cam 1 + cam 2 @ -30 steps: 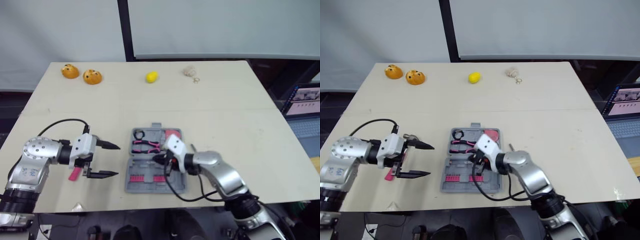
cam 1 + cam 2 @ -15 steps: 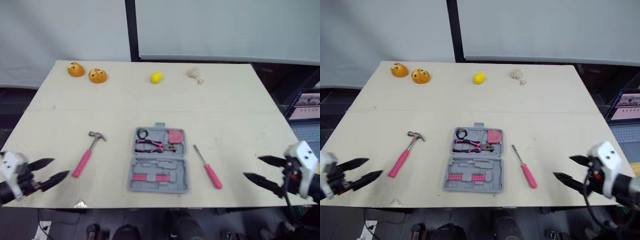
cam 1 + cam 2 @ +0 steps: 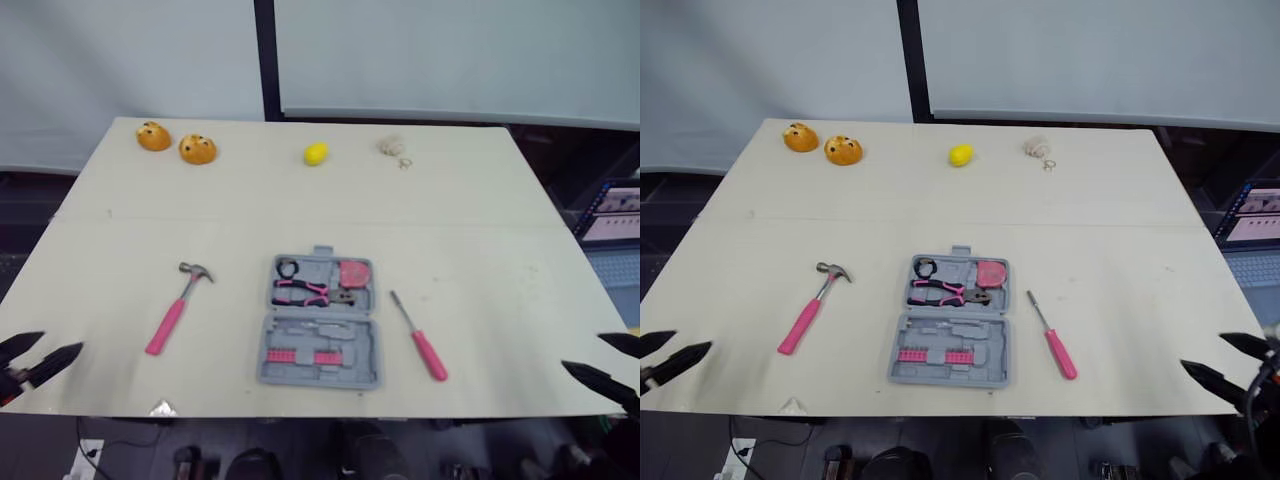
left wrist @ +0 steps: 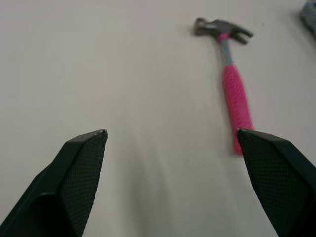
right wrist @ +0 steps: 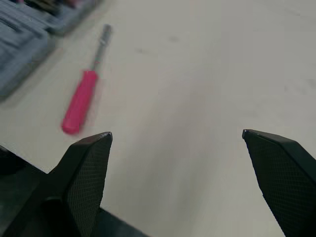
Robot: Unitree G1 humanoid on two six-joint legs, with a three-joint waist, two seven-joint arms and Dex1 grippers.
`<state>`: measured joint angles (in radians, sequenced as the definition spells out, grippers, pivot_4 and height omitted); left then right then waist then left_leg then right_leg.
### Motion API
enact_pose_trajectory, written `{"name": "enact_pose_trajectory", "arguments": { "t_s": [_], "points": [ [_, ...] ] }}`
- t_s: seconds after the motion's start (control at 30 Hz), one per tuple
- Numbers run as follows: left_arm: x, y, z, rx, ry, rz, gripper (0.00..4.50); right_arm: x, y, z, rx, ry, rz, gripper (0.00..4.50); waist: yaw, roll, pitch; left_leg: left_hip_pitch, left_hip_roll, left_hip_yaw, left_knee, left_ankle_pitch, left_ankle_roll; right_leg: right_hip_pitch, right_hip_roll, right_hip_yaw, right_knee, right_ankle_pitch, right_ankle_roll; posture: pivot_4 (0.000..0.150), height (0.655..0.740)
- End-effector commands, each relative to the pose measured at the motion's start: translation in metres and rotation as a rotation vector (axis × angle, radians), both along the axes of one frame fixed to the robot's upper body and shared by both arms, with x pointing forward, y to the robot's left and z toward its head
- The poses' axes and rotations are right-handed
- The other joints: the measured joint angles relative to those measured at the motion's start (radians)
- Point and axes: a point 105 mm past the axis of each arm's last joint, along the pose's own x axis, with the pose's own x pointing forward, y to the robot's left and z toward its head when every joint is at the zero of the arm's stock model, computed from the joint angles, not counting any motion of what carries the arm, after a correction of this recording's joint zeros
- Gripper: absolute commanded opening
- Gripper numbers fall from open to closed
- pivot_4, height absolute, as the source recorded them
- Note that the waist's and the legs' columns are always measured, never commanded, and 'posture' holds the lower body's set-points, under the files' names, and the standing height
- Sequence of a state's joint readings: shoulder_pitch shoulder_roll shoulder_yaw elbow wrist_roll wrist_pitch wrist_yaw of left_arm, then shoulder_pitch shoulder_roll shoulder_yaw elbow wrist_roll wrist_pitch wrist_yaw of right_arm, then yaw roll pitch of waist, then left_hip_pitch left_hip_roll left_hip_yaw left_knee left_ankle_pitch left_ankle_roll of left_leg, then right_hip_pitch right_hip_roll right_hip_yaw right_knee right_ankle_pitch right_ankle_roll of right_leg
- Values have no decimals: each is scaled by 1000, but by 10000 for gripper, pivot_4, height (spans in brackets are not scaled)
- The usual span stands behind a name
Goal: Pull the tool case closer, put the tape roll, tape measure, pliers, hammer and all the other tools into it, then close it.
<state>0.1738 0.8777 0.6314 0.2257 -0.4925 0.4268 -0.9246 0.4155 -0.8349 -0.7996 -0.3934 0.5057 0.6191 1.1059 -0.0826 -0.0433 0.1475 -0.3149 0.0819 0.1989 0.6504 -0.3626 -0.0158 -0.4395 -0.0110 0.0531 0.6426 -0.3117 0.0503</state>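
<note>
The table (image 3: 480, 230) carries an open tool case (image 3: 320, 336), hammer (image 3: 170, 320), screwdriver (image 3: 428, 352), lemon (image 3: 316, 153) and two orange buns (image 3: 198, 150).

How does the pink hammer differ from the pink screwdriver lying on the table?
The hammer lies left of the case, the screwdriver right of it. The hammer ends in a broad grey clawed head, the screwdriver in a thin straight shaft. The hammer's handle slants toward the near left, the screwdriver's toward the near right. Both have pink handles and lie outside the case.
</note>
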Motion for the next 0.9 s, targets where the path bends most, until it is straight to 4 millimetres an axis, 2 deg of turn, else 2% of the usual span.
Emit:
{"name": "enact_pose_trajectory", "arguments": {
  "t_s": [0.03,0.27,0.4,0.5,0.73,0.83,0.9],
  "points": [
    [28,-34,5,40,6,-50,45000,7,50,22,55,-65,173,44557,1,1,0,0,0,0,0,0,-1,0,0,0,0,0,0,1500,7400],
    [70,-69,-12,62,104,-54,45000,13,144,49,133,-155,528,44557,-6,1,1,0,1,0,0,1,-1,-1,3,1,1,1,-1,1500,7400],
    [90,-72,-22,118,128,-62,45000,18,176,57,161,-183,645,44557,1,1,1,-3,0,0,3,3,0,-4,3,1,2,2,0,1500,7400],
    [104,-73,-29,147,113,-82,45000,22,187,61,172,-196,682,44557,4,1,1,-4,0,1,3,3,0,-5,3,1,2,1,0,1500,7400],
    [126,-78,-38,170,57,-111,45000,26,190,58,172,-202,669,44557,16,1,1,-5,0,2,8,3,1,-5,2,1,3,2,0,1500,7400],
    [131,-82,-41,178,59,-124,36727,26,191,57,177,-205,659,45000,24,1,1,-5,1,2,11,3,1,-5,2,1,6,2,0,1500,7400],
    [134,-86,-44,184,64,-132,36727,26,190,56,178,-206,648,45000,27,1,1,-5,1,2,13,3,2,-5,2,1,7,2,1,1500,7400]
  ]
}}
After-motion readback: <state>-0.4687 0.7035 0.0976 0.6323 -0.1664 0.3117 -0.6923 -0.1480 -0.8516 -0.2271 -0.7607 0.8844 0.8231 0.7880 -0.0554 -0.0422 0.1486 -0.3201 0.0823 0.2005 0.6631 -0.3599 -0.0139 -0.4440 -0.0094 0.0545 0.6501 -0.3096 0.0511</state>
